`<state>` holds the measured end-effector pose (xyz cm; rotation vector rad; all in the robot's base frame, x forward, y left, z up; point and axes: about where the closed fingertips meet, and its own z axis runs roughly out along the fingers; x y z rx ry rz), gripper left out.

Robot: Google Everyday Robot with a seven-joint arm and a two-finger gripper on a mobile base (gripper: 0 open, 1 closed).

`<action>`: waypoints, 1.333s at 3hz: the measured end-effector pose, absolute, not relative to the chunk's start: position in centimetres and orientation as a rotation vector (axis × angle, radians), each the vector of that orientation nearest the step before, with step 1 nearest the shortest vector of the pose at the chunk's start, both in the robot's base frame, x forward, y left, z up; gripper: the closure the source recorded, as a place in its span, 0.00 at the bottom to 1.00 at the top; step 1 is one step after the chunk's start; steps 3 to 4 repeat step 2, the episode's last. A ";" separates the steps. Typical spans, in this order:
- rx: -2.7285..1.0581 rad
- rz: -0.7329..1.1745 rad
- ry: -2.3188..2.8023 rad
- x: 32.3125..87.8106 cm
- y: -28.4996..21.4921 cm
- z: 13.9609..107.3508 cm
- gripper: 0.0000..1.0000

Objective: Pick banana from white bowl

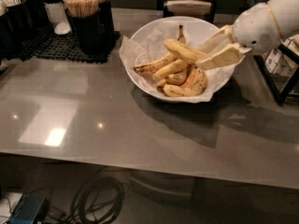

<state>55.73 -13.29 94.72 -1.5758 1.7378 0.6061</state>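
Observation:
The white bowl (140,73), lined with crinkled white paper, sits at the back middle of the grey table and holds several bananas. My gripper (202,54) reaches in from the right, above the bowl's right side. Its cream fingers (223,57) are shut on the banana (183,51), a long, mostly clean yellow one held by its right end and lifted above the pile. The other bananas (180,80), some heavily brown-spotted, lie in the bowl below it. One slim banana with a dark stem (180,32) stands up at the back of the bowl.
A black holder of wooden stir sticks (84,20) and other black containers (23,13) stand on a black mat (51,50) at the back left. A black rack (280,73) stands at the right. Cables (93,202) lie on the floor below the table's front edge.

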 end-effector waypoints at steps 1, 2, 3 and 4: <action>-1.430 0.756 1.583 52.8 -15.9 95.6 1.00; -1.339 0.785 1.552 51.2 -17.8 97.6 1.00; -1.339 0.785 1.552 51.2 -17.8 97.6 1.00; -1.339 0.785 1.552 51.2 -17.8 97.6 1.00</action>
